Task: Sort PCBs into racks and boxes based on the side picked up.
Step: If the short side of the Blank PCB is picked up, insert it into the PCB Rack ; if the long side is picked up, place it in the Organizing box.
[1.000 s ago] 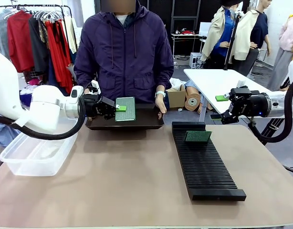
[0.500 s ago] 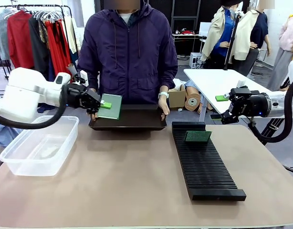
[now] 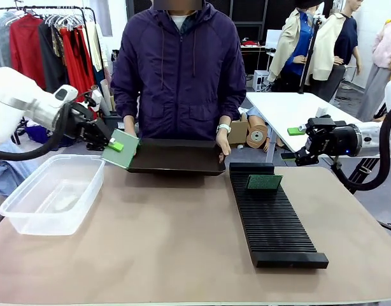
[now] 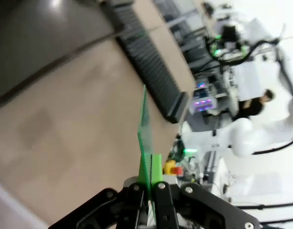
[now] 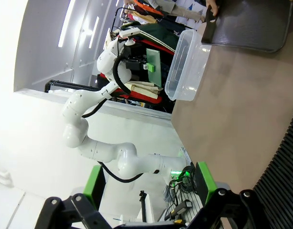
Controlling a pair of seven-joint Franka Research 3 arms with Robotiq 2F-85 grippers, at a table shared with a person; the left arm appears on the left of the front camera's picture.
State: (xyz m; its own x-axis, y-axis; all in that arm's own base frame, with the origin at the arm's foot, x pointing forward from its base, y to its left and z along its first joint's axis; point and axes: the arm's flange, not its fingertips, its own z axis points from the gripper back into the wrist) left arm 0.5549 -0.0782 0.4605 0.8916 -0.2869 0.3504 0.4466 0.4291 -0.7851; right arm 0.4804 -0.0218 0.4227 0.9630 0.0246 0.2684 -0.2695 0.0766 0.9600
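- From the front, we see the left pincer (image 3: 113,144) clenched on a green circuit board (image 3: 122,149), its green pads pinching the board near one edge.
- The held board hangs tilted in the air at about ten o'clock from the desk's middle, just above the far right corner of the clear plastic tub (image 3: 52,194) and close beside the left end of the shallow black tray (image 3: 176,157); whether it touches the tray we cannot tell.
- In the left wrist view the board (image 4: 145,131) stands edge-on between the two fingers of the left pincer (image 4: 147,188), rising as a thin green line over the brown desk (image 4: 65,124).
- The right pincer (image 3: 291,144) hovers released at about two o'clock, past the far end of the black slotted rack (image 3: 272,213), its jaws apart with nothing between them.
- A second board (image 3: 265,182) stands upright in a slot near the far end of the rack.
- The person across the desk (image 3: 183,255) holds the black tray at twelve o'clock with one hand (image 3: 223,145) on each end.
- In the right wrist view we see the tub (image 5: 187,64) and, farther off, the left arm with its board (image 5: 154,66).
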